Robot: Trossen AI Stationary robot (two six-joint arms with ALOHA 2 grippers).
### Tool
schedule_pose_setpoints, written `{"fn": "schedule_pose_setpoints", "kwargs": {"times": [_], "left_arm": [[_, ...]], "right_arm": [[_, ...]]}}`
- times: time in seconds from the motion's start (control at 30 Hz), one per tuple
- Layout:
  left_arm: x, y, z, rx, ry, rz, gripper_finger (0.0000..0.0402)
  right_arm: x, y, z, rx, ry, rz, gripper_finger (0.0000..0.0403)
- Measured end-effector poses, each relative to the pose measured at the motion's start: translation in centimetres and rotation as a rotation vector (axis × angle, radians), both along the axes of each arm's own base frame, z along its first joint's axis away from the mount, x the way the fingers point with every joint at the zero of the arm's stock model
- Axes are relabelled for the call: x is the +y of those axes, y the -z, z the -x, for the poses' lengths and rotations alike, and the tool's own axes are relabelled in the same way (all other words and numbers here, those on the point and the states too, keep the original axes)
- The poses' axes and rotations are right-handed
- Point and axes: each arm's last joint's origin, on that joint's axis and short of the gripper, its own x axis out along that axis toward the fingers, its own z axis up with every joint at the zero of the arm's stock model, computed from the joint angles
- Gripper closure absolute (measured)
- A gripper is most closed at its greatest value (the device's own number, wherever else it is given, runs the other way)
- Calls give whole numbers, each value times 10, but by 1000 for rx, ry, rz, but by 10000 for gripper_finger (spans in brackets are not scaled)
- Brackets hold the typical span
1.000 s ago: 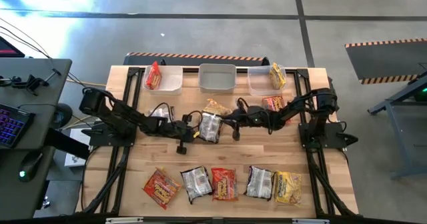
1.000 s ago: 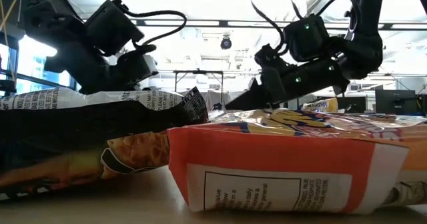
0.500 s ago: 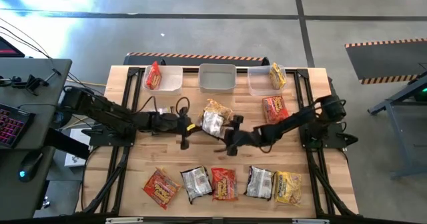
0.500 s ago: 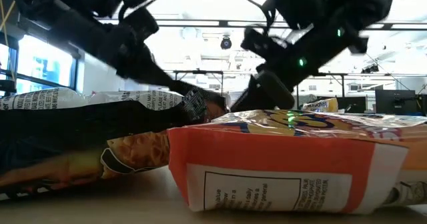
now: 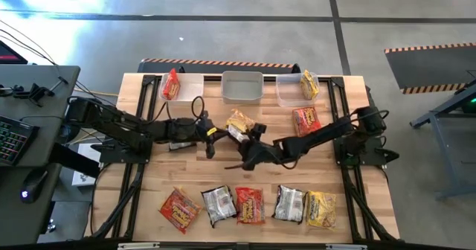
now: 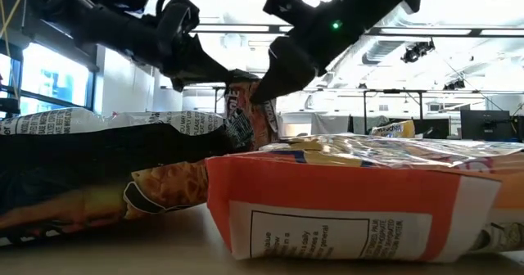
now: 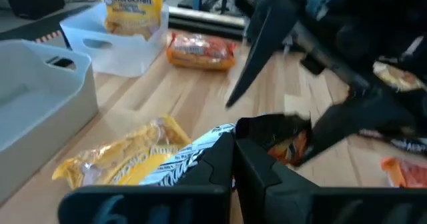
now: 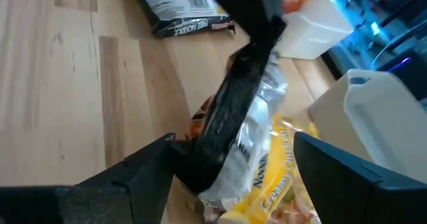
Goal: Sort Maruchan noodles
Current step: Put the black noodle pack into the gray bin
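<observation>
The wooden table (image 5: pixel 149 198) carries three pale bins along its far edge: the left bin (image 5: pixel 192 95) holds a red-orange packet (image 5: pixel 171 85), the middle bin (image 5: pixel 242 88) shows only its floor, and the right bin (image 5: pixel 288 94) holds a yellow packet (image 5: pixel 308 85). Both dark arms reach toward the table's middle. The left gripper (image 5: pixel 213 134) is clamped on a silver-and-dark packet (image 7: pixel 200 154), which hangs on edge above the boards in the right wrist view. The right gripper (image 5: pixel 249 144) sits just beside that packet with its fingers spread wide, one on each side of it and seemingly clear of it, though the overhead view is too crowded there to be sure. Under and beside the held packet lies another yellow packet (image 5: pixel 239 120). A lone red-orange packet (image 5: pixel 306 120) rests near the right bin. Along the near edge five packets lie in a row: red-orange (image 5: pixel 179 209), silver-and-dark (image 5: pixel 219 204), red-orange (image 5: pixel 250 205), silver-and-dark (image 5: pixel 289 202) and yellow (image 5: pixel 321 209).
</observation>
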Motion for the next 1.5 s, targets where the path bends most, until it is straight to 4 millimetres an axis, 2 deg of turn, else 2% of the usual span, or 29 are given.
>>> {"fn": "schedule_pose_setpoints", "kwargs": {"times": [0.13, 0.27, 0.37, 0.67, 0.93, 1.13, 1.5], "left_arm": [[4, -2, -1, 3, -13, 7, 401], [10, -2, -1, -2, -41, 23, 401], [13, -2, -1, -8, -57, 47, 401], [13, -10, -6, -37, -55, 58, 401], [13, -14, -8, -46, -54, 57, 401], [13, -14, -9, -44, -54, 57, 401], [14, -13, -8, -14, -19, -19, 393]], "right_arm": [[0, -3, 6, 15, 19, -61, 119], [0, -30, 12, -23, 82, -204, 119], [-4, -40, 9, -61, 108, -274, 119], [-35, -35, -5, -86, 176, -438, 119], [-49, -28, -9, -98, 235, -509, 129], [-58, -13, -14, -35, 223, -506, 176], [-61, -10, -16, 27, 103, -433, 321]]}}
